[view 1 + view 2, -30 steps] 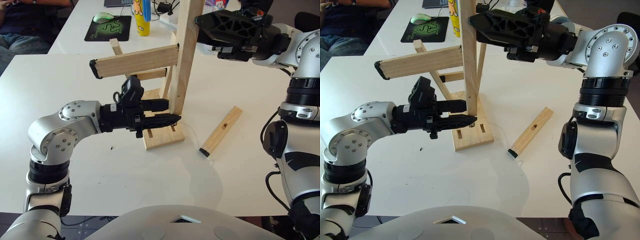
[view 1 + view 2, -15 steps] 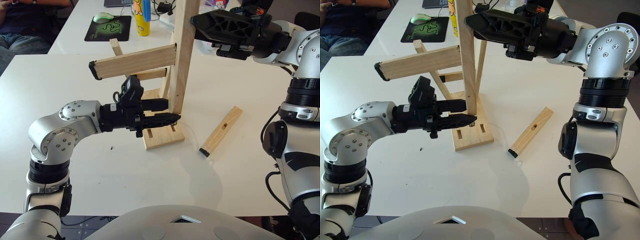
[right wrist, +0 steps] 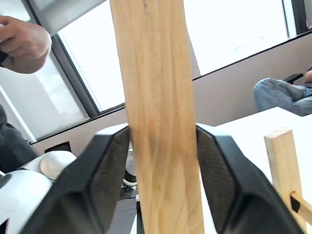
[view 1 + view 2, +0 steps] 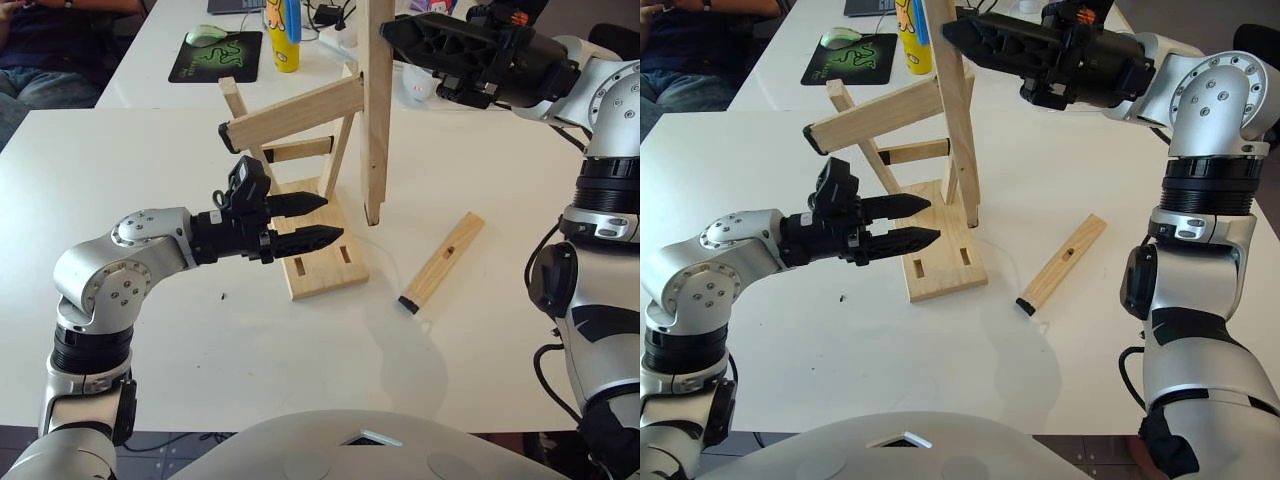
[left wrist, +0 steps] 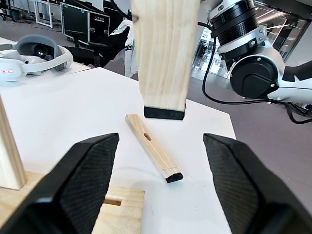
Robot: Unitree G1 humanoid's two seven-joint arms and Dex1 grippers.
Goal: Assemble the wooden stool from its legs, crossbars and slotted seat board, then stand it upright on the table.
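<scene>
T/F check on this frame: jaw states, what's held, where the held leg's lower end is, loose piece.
1. The left gripper has its jaws shut on the seat board. False: they are open and hold nothing.
2. The right gripper grips the upright leg. True.
3. That leg's lower end sits in a seat board slot. False: it hangs in the air, unseated.
4. A loose leg lies flat on the table. True.

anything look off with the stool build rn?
Yes. The leg shut in the right gripper hangs clear of the seat board, lower end in the air, seated in no slot; the bar joined to it slants. The left gripper is open, holding nothing. One loose piece lies on the table.
</scene>
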